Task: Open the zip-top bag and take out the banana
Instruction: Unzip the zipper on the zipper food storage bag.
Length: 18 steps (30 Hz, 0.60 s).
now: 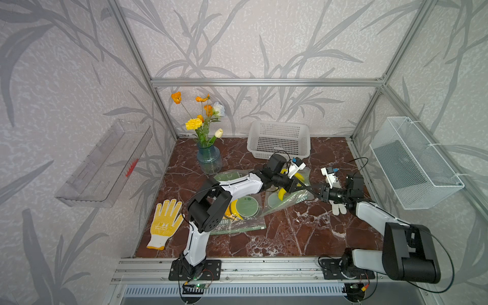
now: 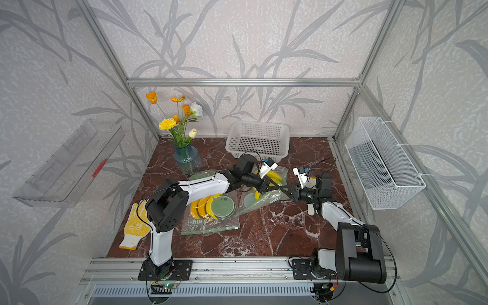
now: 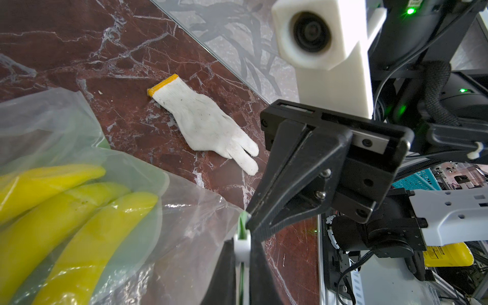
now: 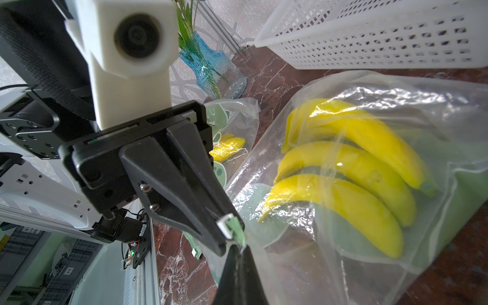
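Left wrist view shows the left gripper (image 3: pixel 241 252) squeezed shut on a small white plastic zip slider (image 3: pixel 241 244). Tip to tip with it, the right gripper (image 3: pixel 249 224) is squeezed shut on the green zip strip (image 3: pixel 241 220) at the same corner of the see-through plastic zip-top bag (image 3: pixel 190 211). Three long yellow bananas (image 3: pixel 79 219) lie side by side inside that bag. I cannot tell how far the zip is open.

In both top views the bag lies on the dark red marble table (image 1: pixel 290 237), just in front of the white plastic basket with holes (image 1: pixel 280 140). A white cloth glove with a yellow cuff (image 3: pixel 208 126) lies flat near the bag, not touching it. Another see-through bag with bananas (image 1: pixel 237 214) lies by the left arm. A yellow dotted glove (image 1: pixel 165 224) lies near the table's left edge. A blue glass vase with flowers (image 1: pixel 209 158) stands at the back.
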Each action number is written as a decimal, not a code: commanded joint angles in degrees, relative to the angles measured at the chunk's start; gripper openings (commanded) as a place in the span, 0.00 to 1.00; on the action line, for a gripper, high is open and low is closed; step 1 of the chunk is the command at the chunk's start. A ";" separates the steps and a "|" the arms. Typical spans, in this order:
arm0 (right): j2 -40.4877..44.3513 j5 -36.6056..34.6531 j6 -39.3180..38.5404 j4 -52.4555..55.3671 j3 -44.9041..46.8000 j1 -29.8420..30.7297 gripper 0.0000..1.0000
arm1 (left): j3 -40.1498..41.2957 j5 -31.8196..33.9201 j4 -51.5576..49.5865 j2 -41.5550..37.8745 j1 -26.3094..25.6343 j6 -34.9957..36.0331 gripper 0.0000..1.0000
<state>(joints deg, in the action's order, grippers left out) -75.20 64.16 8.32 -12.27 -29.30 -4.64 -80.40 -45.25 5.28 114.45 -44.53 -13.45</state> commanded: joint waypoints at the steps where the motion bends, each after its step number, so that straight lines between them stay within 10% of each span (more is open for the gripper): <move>1: 1.34 -0.93 -0.62 -0.35 -1.12 0.26 0.00 | -0.87 0.23 -1.86 0.43 -0.28 1.56 0.08; 18: 5.06 -6.58 2.48 -5.12 1.94 0.33 0.00 | 3.18 -0.14 -2.55 -1.25 -0.22 1.94 0.09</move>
<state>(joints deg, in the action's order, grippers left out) -71.99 59.51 9.93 -12.97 -27.66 -3.97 -79.11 -45.08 5.85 114.43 -44.53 -12.51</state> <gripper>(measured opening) 0.047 0.086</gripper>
